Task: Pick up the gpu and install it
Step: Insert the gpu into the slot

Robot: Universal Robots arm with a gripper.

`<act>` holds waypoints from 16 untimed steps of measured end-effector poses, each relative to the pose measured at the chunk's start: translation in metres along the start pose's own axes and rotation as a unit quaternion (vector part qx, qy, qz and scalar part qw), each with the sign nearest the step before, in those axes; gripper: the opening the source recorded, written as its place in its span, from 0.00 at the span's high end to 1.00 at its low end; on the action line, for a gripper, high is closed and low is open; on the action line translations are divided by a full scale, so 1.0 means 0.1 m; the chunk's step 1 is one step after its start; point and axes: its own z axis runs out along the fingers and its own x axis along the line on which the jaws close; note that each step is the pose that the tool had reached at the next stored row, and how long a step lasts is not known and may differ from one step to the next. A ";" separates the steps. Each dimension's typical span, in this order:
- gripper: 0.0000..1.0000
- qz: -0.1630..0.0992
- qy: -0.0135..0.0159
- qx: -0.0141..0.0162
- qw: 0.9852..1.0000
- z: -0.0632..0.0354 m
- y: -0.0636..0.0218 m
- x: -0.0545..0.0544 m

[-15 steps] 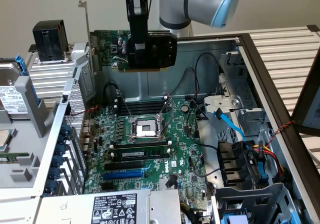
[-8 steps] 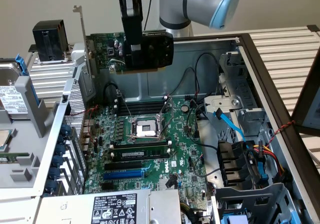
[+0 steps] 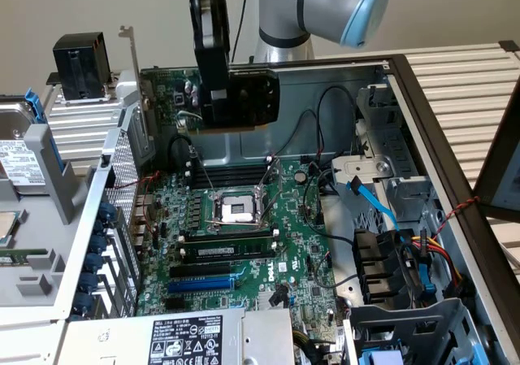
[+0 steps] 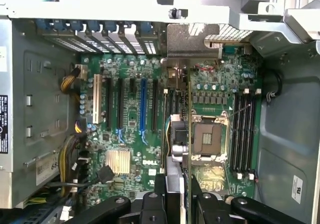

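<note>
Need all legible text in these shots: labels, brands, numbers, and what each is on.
"DELL": white print on the motherboard.
Power supply label: fine print, too small to read.
Hard drive label: blurred, unreadable.
White sticker on the case wall: too small to read.
gpu in the hand: no legible text.

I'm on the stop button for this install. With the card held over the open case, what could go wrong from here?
1. The gpu, clamped in the gripper, hangs nearer the bare CPU socket than the blue slot; a misaligned descent could damage socket pins.
2. Its silver bracket may catch the case's perforated rear wall.
3. The looping black cable nearby could snag.
</note>
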 end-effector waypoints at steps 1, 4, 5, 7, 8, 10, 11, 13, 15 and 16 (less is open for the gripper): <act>0.72 0.002 0.000 0.000 1.000 0.009 0.001 0.01; 0.72 0.009 -0.003 -0.001 1.000 0.036 0.002 0.04; 0.72 0.010 -0.004 -0.002 1.000 0.045 0.003 0.05; 0.72 0.011 -0.005 -0.003 1.000 0.062 0.004 0.09; 0.72 0.012 -0.006 -0.004 1.000 0.070 0.006 0.12; 0.72 0.012 -0.008 -0.006 1.000 0.086 0.008 0.16; 0.72 0.013 -0.008 -0.006 1.000 0.097 0.009 0.18; 0.72 0.013 -0.008 -0.007 1.000 0.111 0.014 0.22; 0.72 0.014 -0.009 -0.006 1.000 0.137 0.029 0.23; 0.72 0.014 -0.008 -0.006 1.000 0.155 0.044 0.23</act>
